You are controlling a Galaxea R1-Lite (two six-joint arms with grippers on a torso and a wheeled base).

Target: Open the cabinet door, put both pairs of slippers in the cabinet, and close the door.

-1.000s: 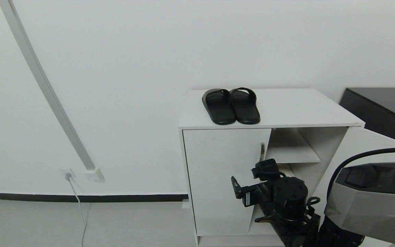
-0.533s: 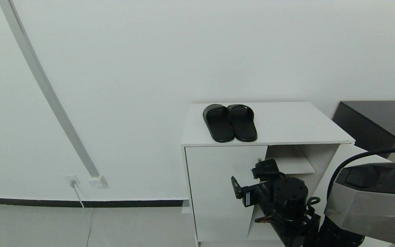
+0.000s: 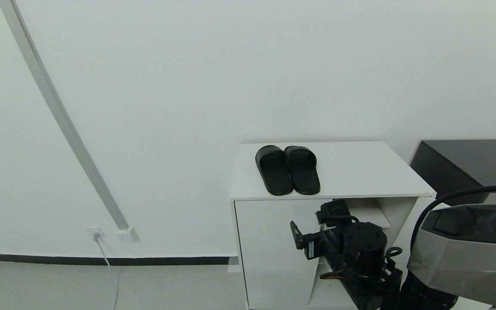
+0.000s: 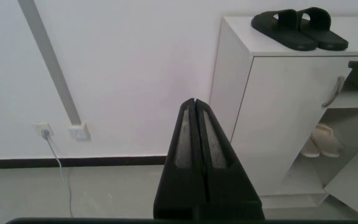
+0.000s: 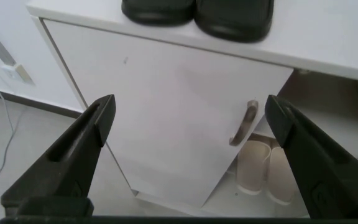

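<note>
Right gripper point(image 5: 189, 106) was spread wide before the cabinet point(image 3: 269, 249); left gripper point(image 4: 194, 104) was pressed together. Black slippers point(image 3: 287, 169) lay on the cabinet top, white slippers point(image 5: 266, 171) inside it. Since the earlier frame the head camera had shifted; the black slippers kept their place.

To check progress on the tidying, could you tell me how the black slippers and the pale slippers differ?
Colour: the black slippers are dark, while the pale slippers are cream-white.
Place: the black slippers lie on top of the cabinet, outside it. The pale slippers sit low down inside it, on the side where the door is open.
Shared: each pair lies side by side, soles down.
</note>
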